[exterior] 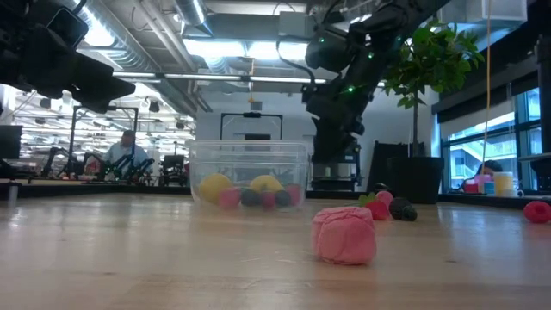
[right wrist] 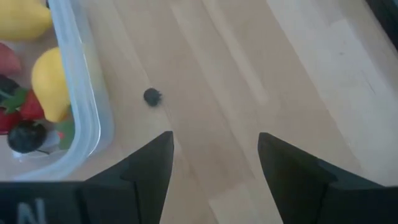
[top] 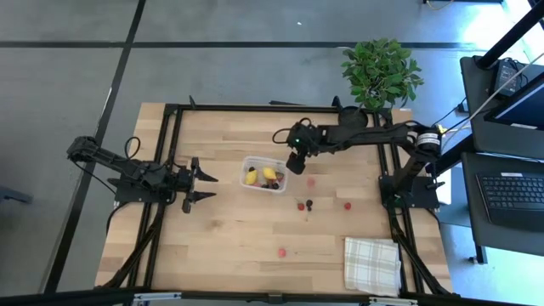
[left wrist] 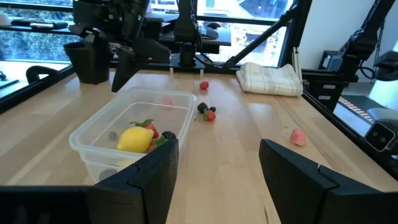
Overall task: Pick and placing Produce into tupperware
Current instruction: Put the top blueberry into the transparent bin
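2 pincers are in view, and both stand released with nothing between their fingers. The right pincer [top: 296, 163] hangs above the worktop [top: 221, 238] just beside the tupperware [top: 263, 175], on that tub's side facing the potted plant [top: 380, 70]; in the right wrist view its 2 dark fingers [right wrist: 146, 167] are spread wide over bare wood, with the tub's clear rim [right wrist: 87, 106] off to one side of them. A tiny dark berry [right wrist: 152, 96] lies on the wood just ahead of those fingers, apart from the tub wall. Inside the tub sit 2 yellow lemon-shaped pieces [top: 269, 174] together with several red and dark berries [exterior: 250, 197].

Loose produce lies beyond the right pincer, on the side away from the plant: a red and a dark berry close together [top: 304, 205], 1 red piece [top: 310, 181] nearer the pincer, 1 more red piece [top: 347, 205] toward the right arm's base, and a pink piece [top: 282, 252] well apart, nearer the worktop's front edge. A checked cloth [top: 372, 264] lies at the front corner on the right arm's side.

The left pincer [top: 202, 187] waits well apart from the tub, pointing toward it, fingers [left wrist: 143, 177] parted.
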### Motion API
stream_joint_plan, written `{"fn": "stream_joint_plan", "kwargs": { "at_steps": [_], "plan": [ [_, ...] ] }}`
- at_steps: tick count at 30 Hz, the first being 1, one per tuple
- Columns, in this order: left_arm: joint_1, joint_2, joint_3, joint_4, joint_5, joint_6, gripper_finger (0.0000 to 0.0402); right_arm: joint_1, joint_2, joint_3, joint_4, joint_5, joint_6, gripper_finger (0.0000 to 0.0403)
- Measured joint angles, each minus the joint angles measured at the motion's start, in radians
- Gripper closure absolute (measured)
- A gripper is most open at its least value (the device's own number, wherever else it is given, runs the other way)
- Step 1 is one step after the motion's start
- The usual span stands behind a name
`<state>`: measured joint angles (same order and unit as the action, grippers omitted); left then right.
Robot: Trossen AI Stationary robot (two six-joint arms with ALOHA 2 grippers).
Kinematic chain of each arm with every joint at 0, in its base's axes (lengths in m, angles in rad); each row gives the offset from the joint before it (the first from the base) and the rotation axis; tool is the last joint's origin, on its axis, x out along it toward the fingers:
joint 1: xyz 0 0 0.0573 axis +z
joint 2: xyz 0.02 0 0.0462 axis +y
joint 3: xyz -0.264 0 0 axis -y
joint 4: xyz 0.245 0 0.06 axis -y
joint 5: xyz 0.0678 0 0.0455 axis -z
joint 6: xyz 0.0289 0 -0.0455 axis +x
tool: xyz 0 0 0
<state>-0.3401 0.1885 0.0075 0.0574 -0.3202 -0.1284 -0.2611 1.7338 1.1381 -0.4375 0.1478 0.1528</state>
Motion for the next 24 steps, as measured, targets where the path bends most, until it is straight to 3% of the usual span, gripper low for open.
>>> {"fn": "stream_joint_plan", "kwargs": {
  "at_steps": [24],
  "plan": [
    [0.0,0.0,0.0,0.0,0.0,0.0,0.0184,0.081,0.002,0.0,0.058,-0.042,0.0,0.0167]
  ]
}}
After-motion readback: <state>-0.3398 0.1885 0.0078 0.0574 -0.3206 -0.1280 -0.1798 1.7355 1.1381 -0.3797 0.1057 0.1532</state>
